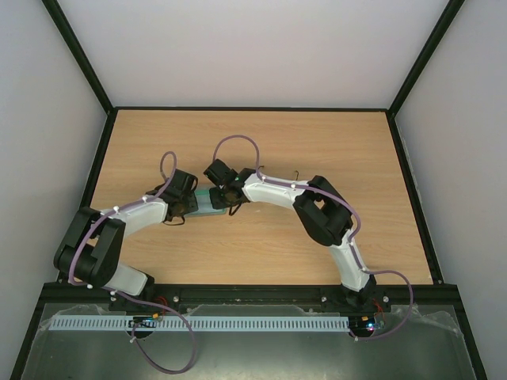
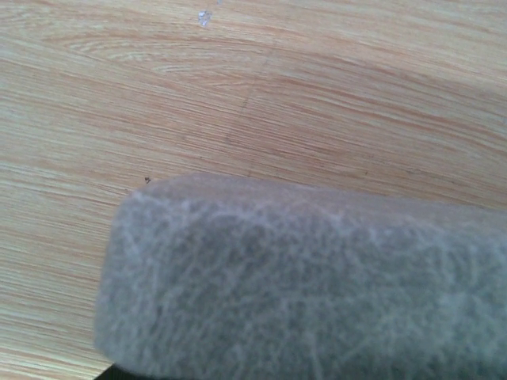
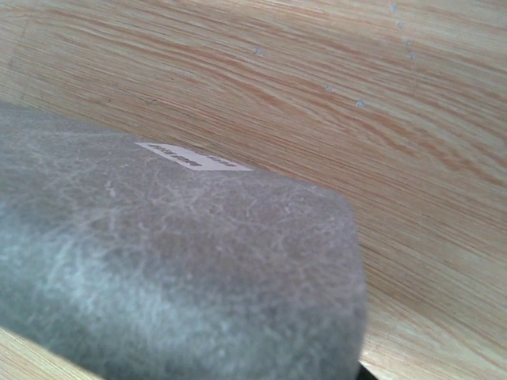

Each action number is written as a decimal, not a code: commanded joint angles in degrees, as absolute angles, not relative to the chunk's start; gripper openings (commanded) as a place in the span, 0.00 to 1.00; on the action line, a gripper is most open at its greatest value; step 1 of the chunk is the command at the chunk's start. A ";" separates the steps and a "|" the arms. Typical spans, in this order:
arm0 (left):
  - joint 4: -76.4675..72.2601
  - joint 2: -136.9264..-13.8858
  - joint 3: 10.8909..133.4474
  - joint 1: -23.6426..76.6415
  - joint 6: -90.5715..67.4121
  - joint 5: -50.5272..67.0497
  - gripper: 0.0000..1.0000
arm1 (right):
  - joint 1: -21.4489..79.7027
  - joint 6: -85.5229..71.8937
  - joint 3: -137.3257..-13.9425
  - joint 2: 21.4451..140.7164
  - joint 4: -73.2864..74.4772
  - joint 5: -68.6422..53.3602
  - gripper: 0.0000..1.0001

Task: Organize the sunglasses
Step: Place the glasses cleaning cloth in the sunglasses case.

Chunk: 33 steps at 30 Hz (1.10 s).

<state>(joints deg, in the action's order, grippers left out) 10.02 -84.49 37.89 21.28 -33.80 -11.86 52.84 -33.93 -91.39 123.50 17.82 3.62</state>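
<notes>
A light wooden tabletop (image 1: 261, 142) carries everything. The white-and-black left arm (image 1: 119, 229) and right arm (image 1: 317, 210) bend inward and meet near its middle. Between them lies a grey, felt-like rectangular case (image 1: 207, 201), which fills both wrist views with only its grey outside showing. A small white label (image 3: 194, 157) sits on its top. The left end effector (image 1: 188, 204) is at the case's left end and the right end effector (image 1: 226, 196) at its right end. How wide either one stands cannot be told. The sunglasses show in no view.

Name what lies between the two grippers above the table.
The grey case lies between the left gripper and the right gripper, seen in the top view.
</notes>
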 commanded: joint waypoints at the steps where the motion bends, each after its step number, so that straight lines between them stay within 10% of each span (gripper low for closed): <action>1: 12.04 -83.25 39.39 20.92 -34.03 -12.51 0.35 | 52.95 -33.75 -89.62 122.25 20.04 5.87 0.21; 10: 16.91 -77.39 40.14 20.92 -35.11 -11.98 0.42 | 54.60 -34.18 -85.81 117.09 18.52 6.87 0.24; 21: 14.63 -77.13 39.51 21.41 -36.25 -6.64 0.09 | 54.72 -35.13 -84.57 114.09 15.76 3.96 0.22; 33: 10.78 -84.39 39.47 21.73 -35.97 -8.74 0.07 | 40.29 -35.38 -64.60 86.89 16.83 1.88 0.31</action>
<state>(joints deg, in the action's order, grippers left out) 12.21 -82.35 38.85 21.58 -36.21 -7.81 45.63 -35.38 -69.04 92.25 13.87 1.72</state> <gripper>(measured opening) 0.071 0.301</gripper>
